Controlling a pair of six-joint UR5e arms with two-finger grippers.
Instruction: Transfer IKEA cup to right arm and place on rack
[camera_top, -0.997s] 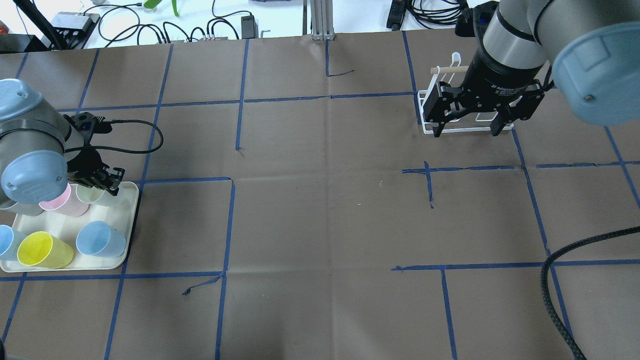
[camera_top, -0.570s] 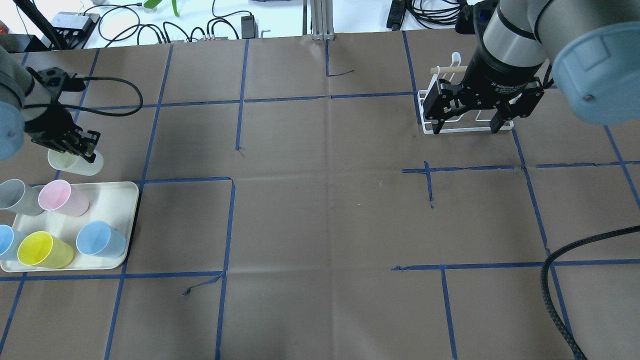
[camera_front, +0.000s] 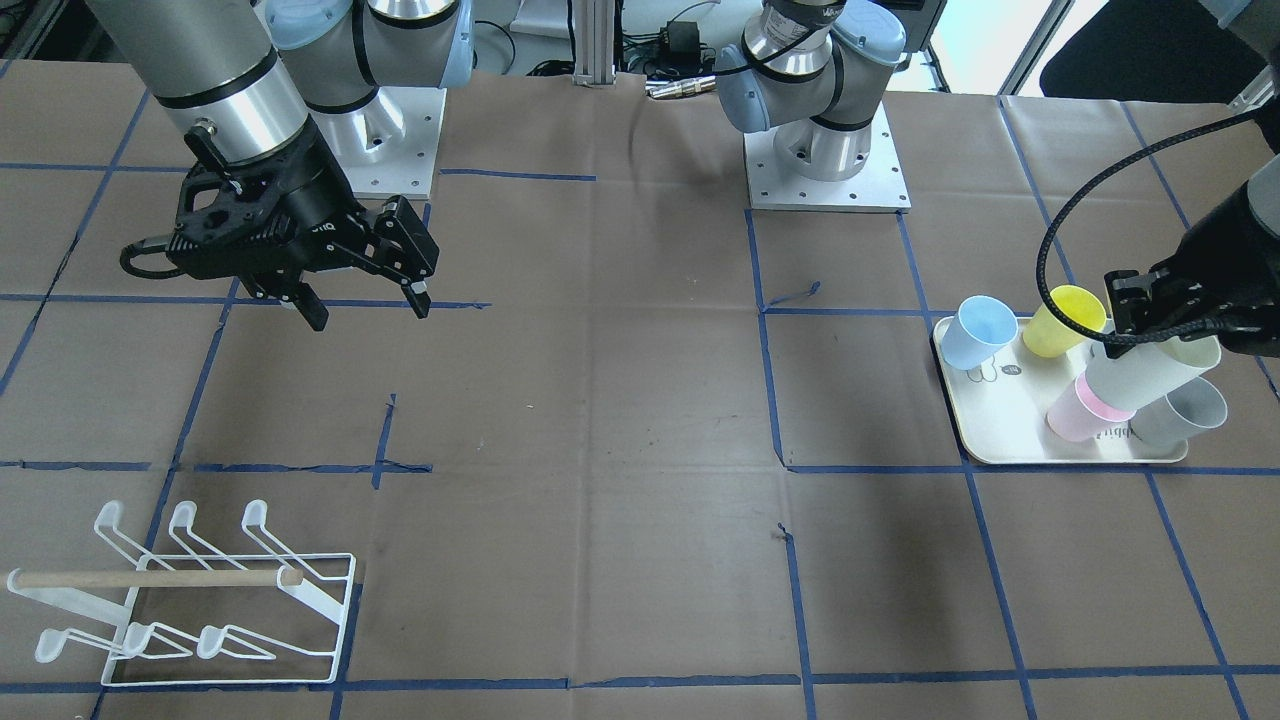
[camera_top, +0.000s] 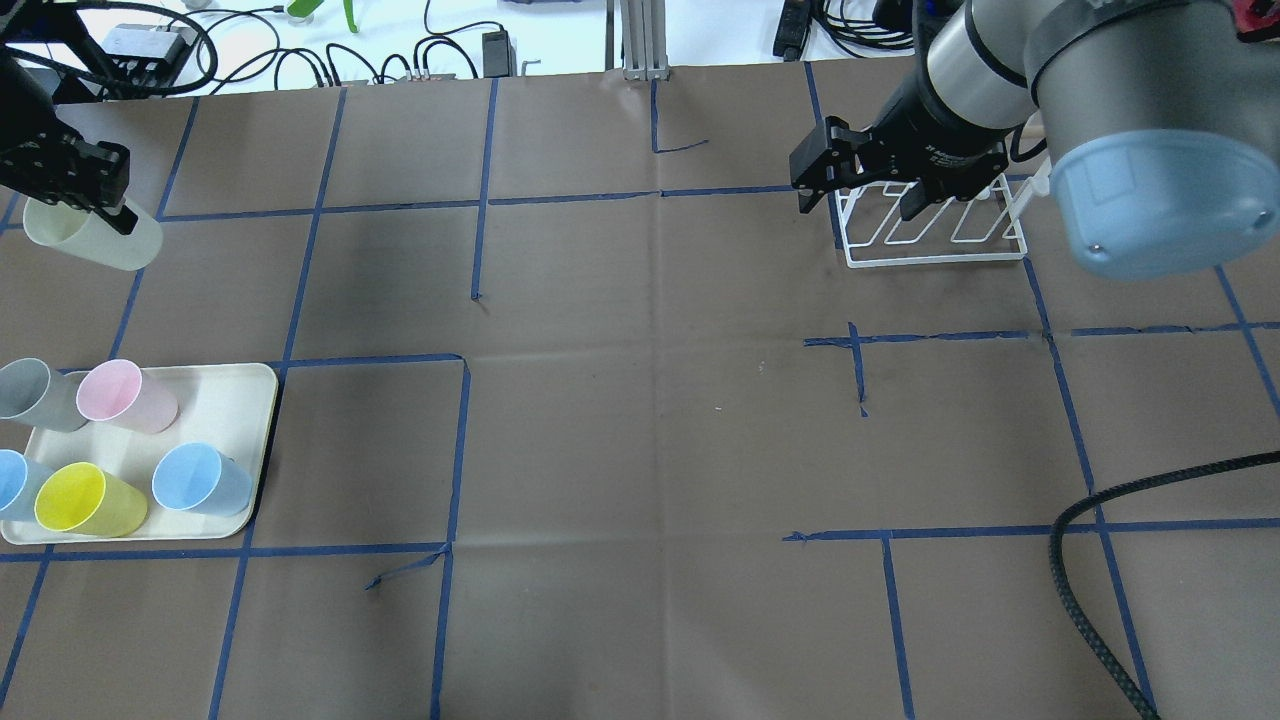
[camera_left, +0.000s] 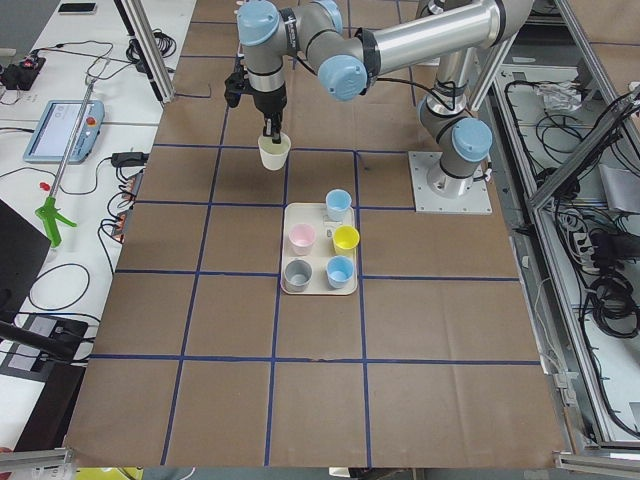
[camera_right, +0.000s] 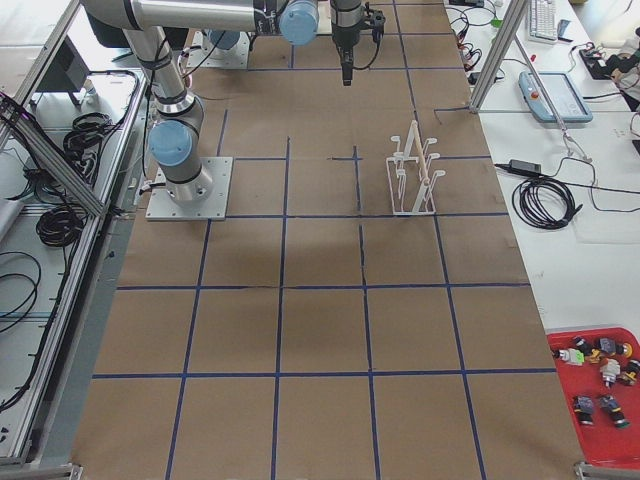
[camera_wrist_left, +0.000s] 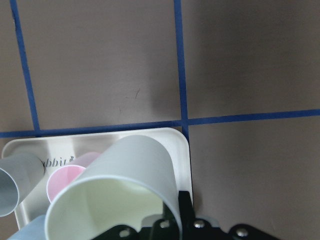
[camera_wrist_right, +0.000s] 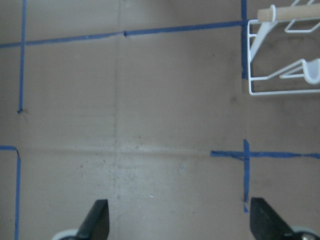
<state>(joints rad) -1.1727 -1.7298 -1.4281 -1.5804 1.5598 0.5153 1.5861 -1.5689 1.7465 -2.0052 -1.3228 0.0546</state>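
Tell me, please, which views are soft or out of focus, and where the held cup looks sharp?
Left wrist view: the cup sits close to the lens, rim soft. Right wrist view: hazy throughout, the fingertips of the right gripper blurred at the bottom edge. Front-facing view: cup crisp-edged.

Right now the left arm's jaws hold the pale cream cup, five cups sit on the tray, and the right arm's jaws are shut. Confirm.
No: the jaws of the right arm are open, as the right wrist-mounted view shows, fingertips apart. The jaws of the left arm hold the pale cream cup, and five cups sit on the tray.
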